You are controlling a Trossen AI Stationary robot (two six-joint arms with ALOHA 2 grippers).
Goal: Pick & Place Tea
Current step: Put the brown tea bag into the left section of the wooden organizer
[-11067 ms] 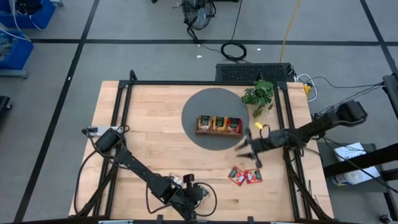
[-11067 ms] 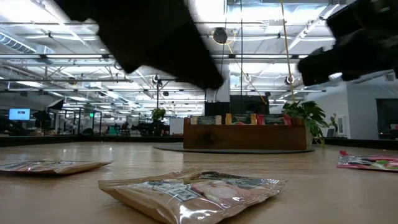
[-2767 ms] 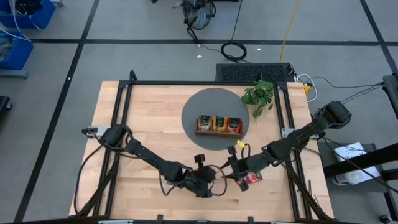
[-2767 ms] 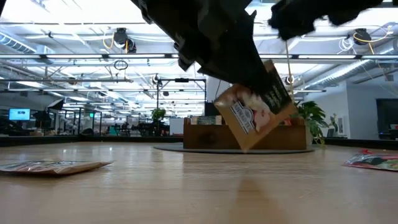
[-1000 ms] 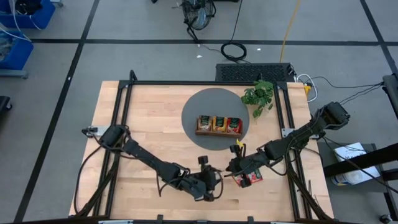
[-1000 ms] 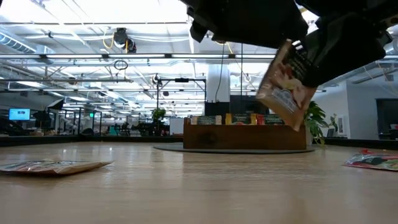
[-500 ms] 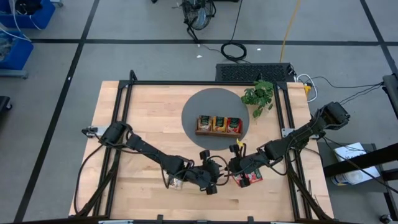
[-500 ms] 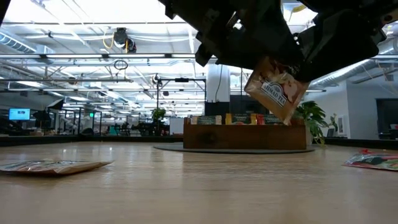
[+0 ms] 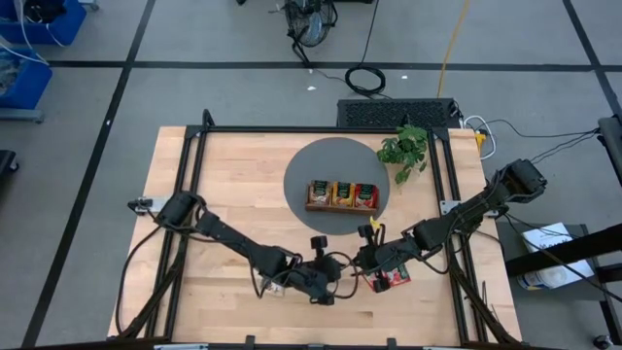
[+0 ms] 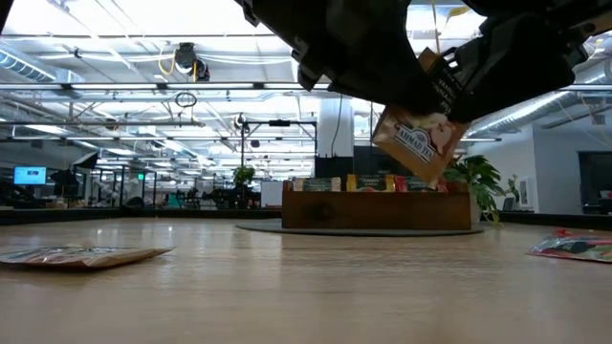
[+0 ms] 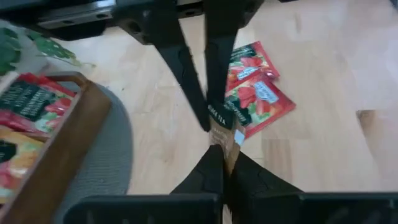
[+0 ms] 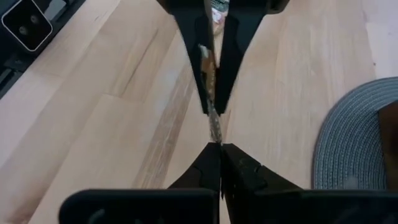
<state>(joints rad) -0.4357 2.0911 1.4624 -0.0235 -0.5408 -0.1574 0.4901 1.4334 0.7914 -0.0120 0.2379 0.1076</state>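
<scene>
Right now both grippers meet over the front of the pale wooden table (image 9: 233, 194), between the round grey woven mat (image 9: 311, 160) and the table's near edge. The left gripper (image 9: 342, 272) and the right gripper (image 9: 356, 264) each pinch the same small flat beige tea packet with a dark label (image 10: 418, 134), from opposite ends. In the low view the packet hangs tilted in the air, clear of the tabletop, with the arms dark above it. Both wrist views show it edge-on, a thin strip clamped between the two pairs of dark fingers, which are clenched tight on it.

Behind, the brown wooden three-compartment tray (image 9: 313, 205) sits on the mat with packets standing in its sections, red ones at the end nearest the green leafy plant (image 9: 405, 151). Two red tea packets (image 11: 252, 87) lie flat on the table just beside the right gripper, overlapping each other. Another beige packet (image 10: 81, 255) lies flat on the wood toward the left arm's side, well apart from the tray.
</scene>
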